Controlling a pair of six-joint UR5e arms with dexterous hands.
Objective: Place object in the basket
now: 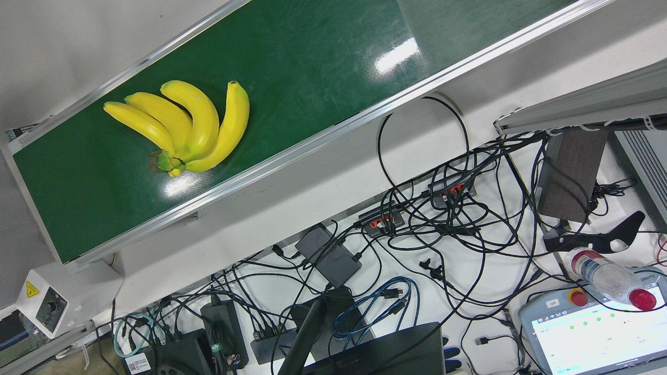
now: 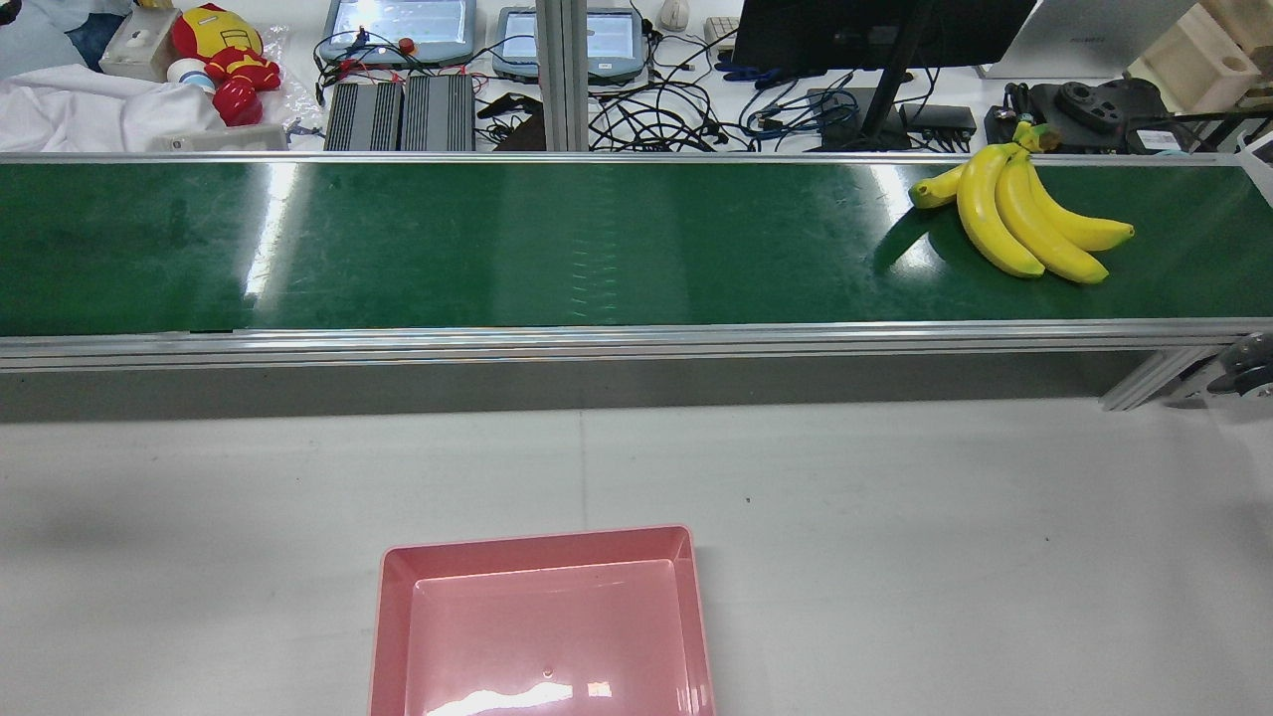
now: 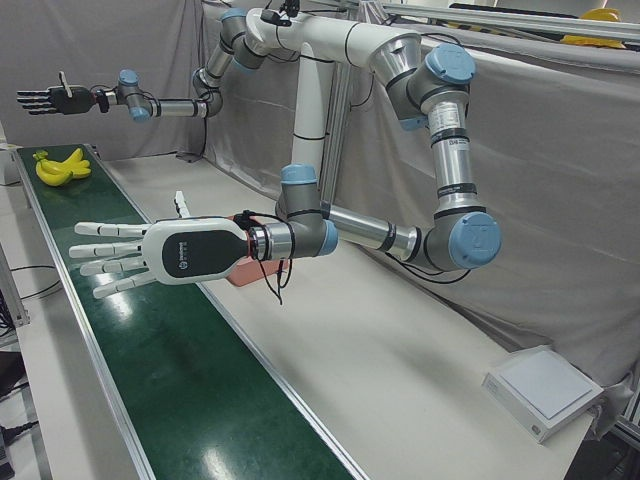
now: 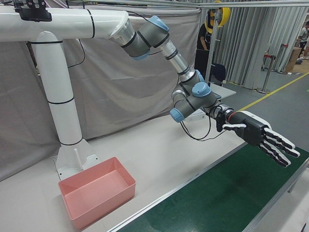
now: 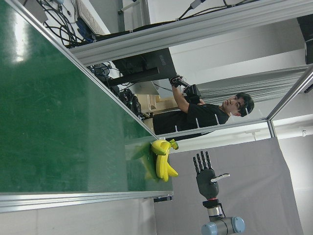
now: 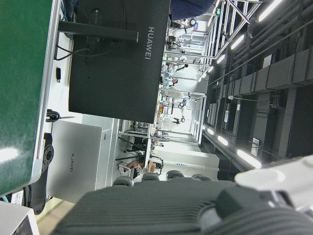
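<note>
A bunch of yellow bananas lies on the green conveyor belt, near its right end in the rear view. The pink basket stands empty on the white table, close to the robot. My white left hand hovers flat over the belt with fingers spread, holding nothing, far along the belt from the bananas. My black right hand hangs open in the air above and beyond the bananas. The rear view shows neither hand.
Beyond the belt a bench carries a monitor, tangled cables, teach pendants and a plush toy. A person stands behind that bench. A flat white box lies at the table's corner.
</note>
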